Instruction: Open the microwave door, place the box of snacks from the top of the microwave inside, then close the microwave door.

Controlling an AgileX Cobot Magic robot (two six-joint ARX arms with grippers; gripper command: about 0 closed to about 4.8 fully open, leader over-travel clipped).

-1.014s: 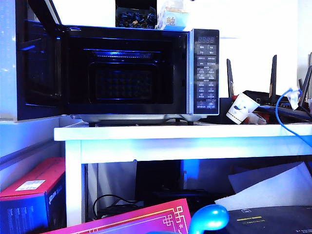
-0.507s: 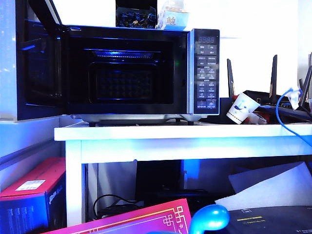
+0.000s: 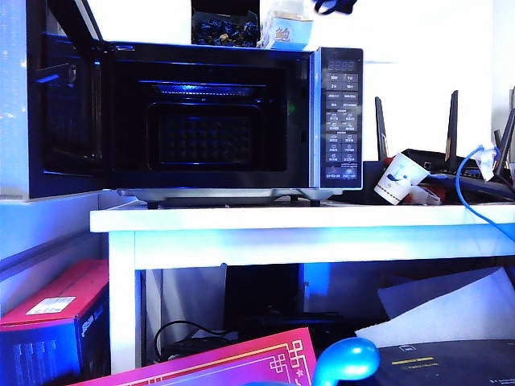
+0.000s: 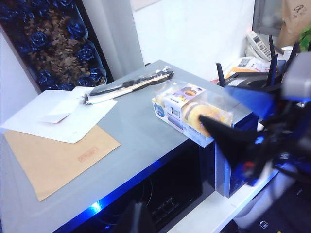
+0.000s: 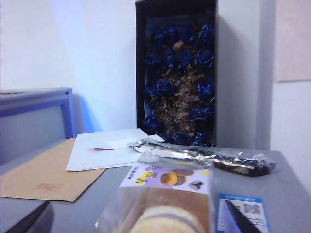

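The microwave (image 3: 201,121) stands on a white table (image 3: 306,219). The microwave door (image 3: 64,104) is swung wide open to the left, and the dark cavity shows. On the oven's top, near its right front corner, lies the box of snacks (image 3: 287,28) (image 4: 192,109) (image 5: 165,199), a clear-wrapped pale package. My right gripper (image 3: 334,6) (image 5: 136,224) is open, with a dark finger on either side of the near end of the box. My left gripper (image 4: 138,221) is shut and empty, higher than the oven's top.
On the oven top sit a dark box of blue flowers (image 3: 225,28), a brown envelope (image 4: 53,160), white paper (image 4: 63,119) and a wrapped dark packet (image 4: 129,86). To the oven's right are a paper cup (image 3: 400,178), black routers (image 3: 451,157) and a blue cable (image 3: 467,189).
My right gripper has come into the exterior view at the top, just right of the box of snacks. The microwave, its door and the box have not moved.
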